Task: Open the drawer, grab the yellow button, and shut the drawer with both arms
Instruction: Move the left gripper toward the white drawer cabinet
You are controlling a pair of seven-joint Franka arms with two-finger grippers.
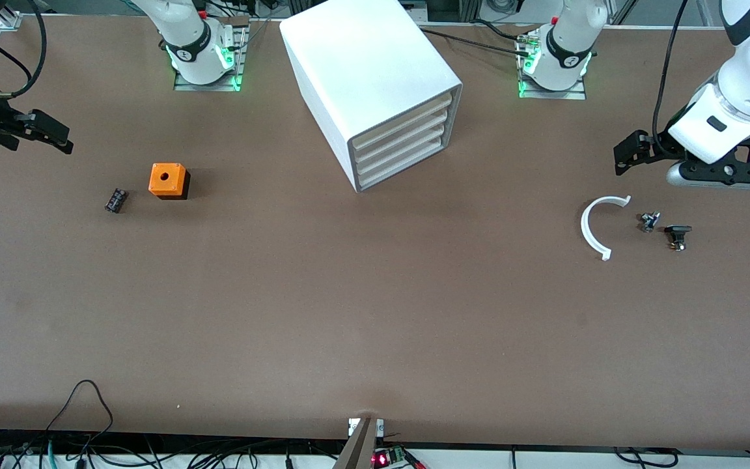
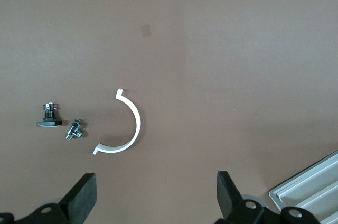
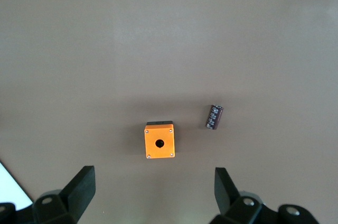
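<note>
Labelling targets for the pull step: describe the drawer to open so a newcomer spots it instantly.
Start at the big white boxy plastic cabinet standing mid-table between the two arm bases. Its open face shows a stack of four wide, shallow white tray drawers. The target is the topmost drawer, directly under the cabinet's top panel; the three alike drawers lie below it.

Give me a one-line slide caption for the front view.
Both open grippers, left and right, hover over the table; cabinet drawers shut.
</note>
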